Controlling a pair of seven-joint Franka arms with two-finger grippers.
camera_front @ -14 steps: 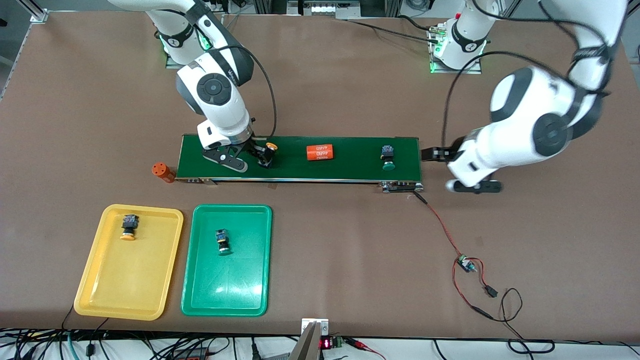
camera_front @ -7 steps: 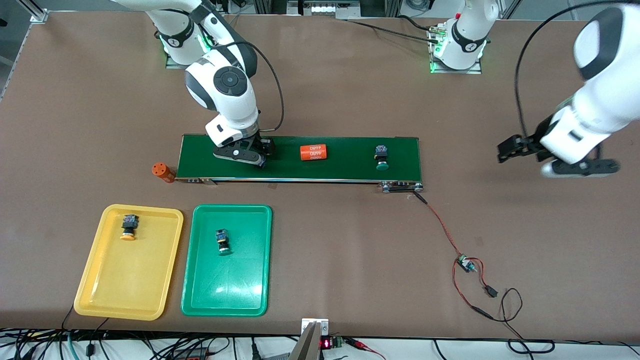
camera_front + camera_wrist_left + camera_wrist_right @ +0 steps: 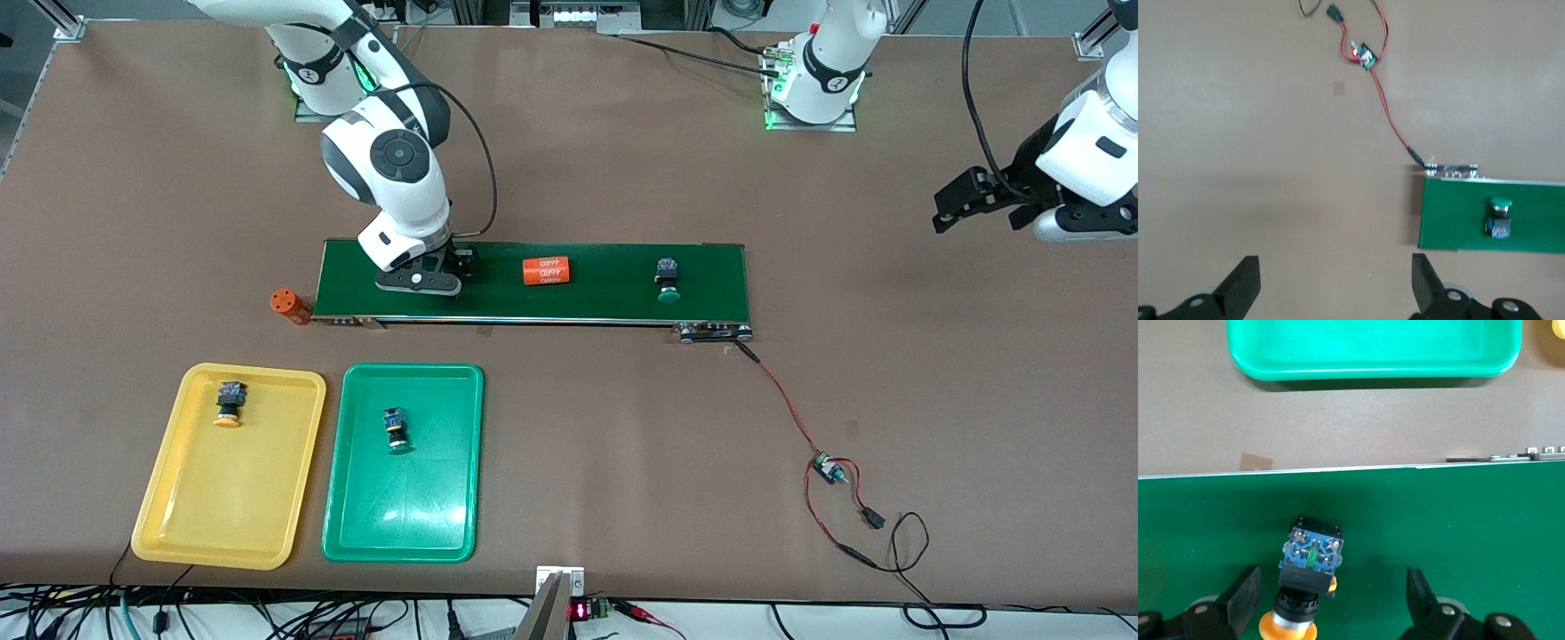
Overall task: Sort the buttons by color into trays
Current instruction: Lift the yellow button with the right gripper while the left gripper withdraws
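Four buttons show on the table. One yellow button [image 3: 228,402] lies in the yellow tray [image 3: 178,524], and one green button [image 3: 396,429] lies in the green tray [image 3: 418,533]. The two trays sit side by side near the front camera, toward the right arm's end of the table. The green tray is the one closer to the middle.

The long green belt [image 3: 613,298] lies farther from the camera than the trays. Another green button [image 3: 667,279] sits on the belt, toward the left arm's end. An orange can [image 3: 545,270] lies on its side near the middle of the belt.

The right gripper [image 3: 1331,600] is low over the belt at the right arm's end. Its fingers are wide apart, one on each side of the last yellow button [image 3: 1308,577]. They do not touch it. This button lies on the belt.

A small orange cylinder [image 3: 289,305] stands on the table just beside that end of the belt.

The left gripper [image 3: 1336,283] hangs over bare table, well apart from the belt. Its fingers are wide apart and hold nothing.

A red wire [image 3: 782,396] runs from the belt's corner to a little circuit board [image 3: 829,468].
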